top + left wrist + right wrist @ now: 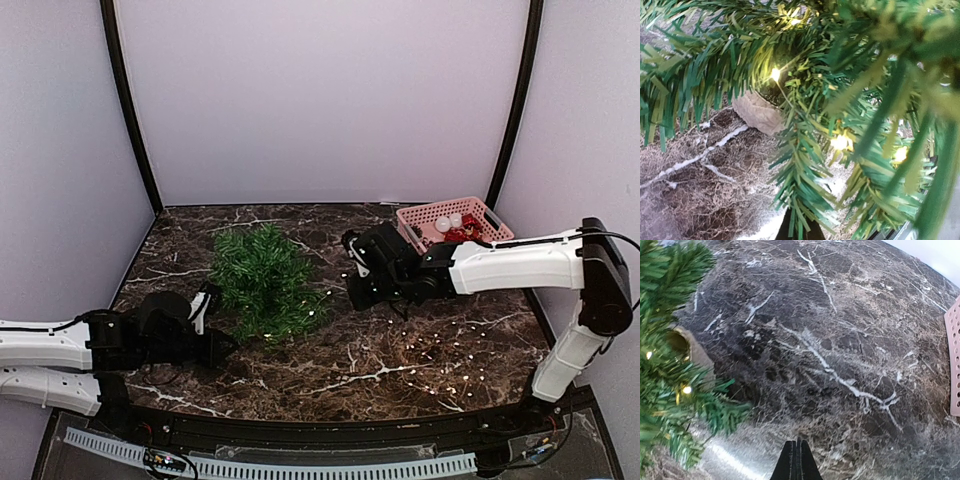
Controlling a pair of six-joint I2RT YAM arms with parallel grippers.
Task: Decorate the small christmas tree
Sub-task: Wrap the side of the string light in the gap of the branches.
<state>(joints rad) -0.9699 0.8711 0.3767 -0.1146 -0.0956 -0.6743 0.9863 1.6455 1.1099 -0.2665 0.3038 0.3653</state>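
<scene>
The small christmas tree (262, 280) stands left of the table's middle, with dark green needles and a few lit white bulbs. My left gripper (226, 344) is shut low at its front left. In the left wrist view the branches (840, 100) fill the top and right. They hang over the dark shut fingertips (812, 231), and the beige base (757, 114) shows behind. My right gripper (352, 250) hovers just right of the tree, shut (797, 460) and holding nothing. From that wrist the tree (670, 365) sits at the left edge.
A pink plastic basket (480, 212) with red and white ornaments stands at the back right; its rim (954, 365) shows in the right wrist view. Tiny white lights (440, 350) lie scattered over the dark marble table (330, 370) at the front right.
</scene>
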